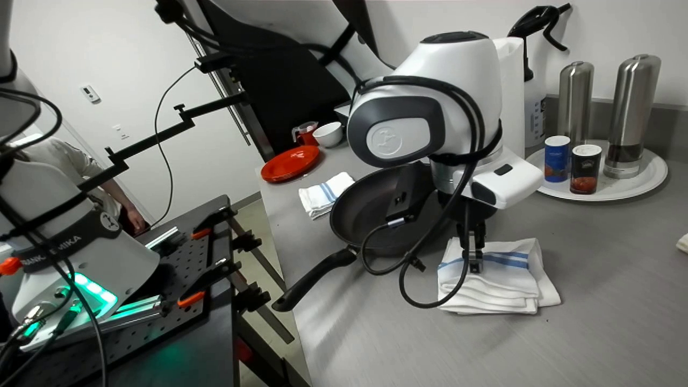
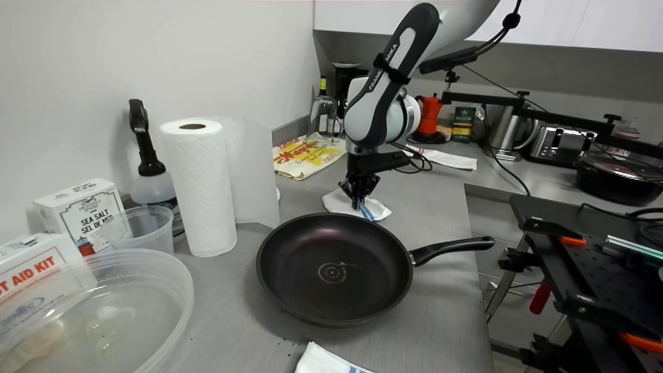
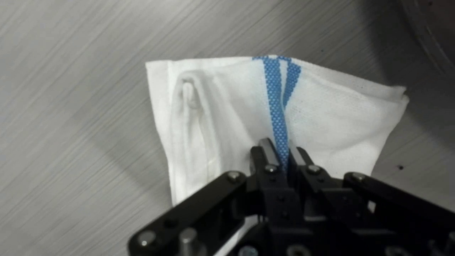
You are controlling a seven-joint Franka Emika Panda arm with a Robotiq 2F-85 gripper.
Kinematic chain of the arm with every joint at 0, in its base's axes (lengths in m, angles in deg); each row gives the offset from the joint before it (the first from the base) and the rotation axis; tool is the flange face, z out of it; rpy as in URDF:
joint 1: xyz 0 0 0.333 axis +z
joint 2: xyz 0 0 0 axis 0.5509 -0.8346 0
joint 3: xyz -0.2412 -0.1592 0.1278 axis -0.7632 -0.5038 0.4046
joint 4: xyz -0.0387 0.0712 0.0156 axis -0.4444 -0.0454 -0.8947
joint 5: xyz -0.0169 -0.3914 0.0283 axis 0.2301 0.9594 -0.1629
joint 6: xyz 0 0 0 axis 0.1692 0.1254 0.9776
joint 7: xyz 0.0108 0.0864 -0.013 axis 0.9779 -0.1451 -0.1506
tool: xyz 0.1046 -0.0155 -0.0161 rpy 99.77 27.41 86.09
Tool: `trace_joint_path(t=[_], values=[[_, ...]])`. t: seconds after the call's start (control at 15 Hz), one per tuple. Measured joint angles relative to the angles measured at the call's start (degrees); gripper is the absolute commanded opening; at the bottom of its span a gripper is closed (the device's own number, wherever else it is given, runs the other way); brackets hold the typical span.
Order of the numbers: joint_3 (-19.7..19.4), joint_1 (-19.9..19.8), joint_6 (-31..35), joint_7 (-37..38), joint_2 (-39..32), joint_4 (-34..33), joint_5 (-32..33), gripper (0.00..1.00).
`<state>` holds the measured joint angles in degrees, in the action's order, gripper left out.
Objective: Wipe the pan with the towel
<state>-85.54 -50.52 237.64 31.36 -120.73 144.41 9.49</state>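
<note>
The towel, a folded white cloth with blue stripes, lies on the grey counter in both exterior views (image 1: 500, 285) (image 2: 380, 211) and the wrist view (image 3: 330, 117). My gripper (image 3: 279, 147) points down onto it, its fingers close together with a fold of striped cloth pinched between them. The gripper also shows over the towel in both exterior views (image 1: 475, 263) (image 2: 357, 202). The round black pan sits beside the towel (image 1: 365, 209) (image 2: 331, 280), its long handle toward the counter's edge. The arm hides part of the pan in an exterior view. Its rim shows at the wrist view's corner (image 3: 426, 39).
Another folded striped cloth (image 1: 325, 196) (image 2: 326, 360) lies on the pan's far side from the towel. A paper-towel roll (image 2: 202, 191) and a clear plastic tub (image 2: 176, 311) stand near the wall. A white plate (image 1: 653, 172) holds grinders and spice jars. A red plate (image 1: 290, 163) lies near the edge.
</note>
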Motion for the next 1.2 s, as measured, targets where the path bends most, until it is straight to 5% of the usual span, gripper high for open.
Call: trace_joint_path(t=[0.67, 1.2], values=[[-0.8, 0.4, -0.2, -3.8, 10.3, -0.4, 0.2, 0.02], [2.4, 3.5, -6.3, -7.0, 20.4, 0.5, 0.2, 0.02]])
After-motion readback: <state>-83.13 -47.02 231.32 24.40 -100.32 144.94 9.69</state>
